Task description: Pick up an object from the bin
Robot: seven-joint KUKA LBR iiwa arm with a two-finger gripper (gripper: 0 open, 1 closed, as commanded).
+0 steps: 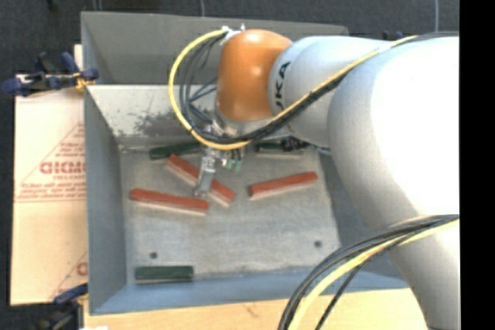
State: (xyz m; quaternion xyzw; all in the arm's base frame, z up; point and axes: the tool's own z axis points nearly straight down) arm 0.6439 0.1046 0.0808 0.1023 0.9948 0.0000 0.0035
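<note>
Gripper (206,182) is low in the middle of the bin (103,189), between one short red block (182,168) and another red block (223,194). Can't tell if jaws are released or clenched. Blocks look rigid and light (wood or plastic?). Pinch across the narrow width, mid-length.

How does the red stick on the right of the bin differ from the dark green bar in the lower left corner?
Colour: the red stick is reddish-brown, the green bar very dark. Length: the red stick looks longer than the green bar. Pose: the red stick slants, while the green bar lies level by the near wall of the bin. Both are straight, slim pieces lying flat on its floor.
</note>
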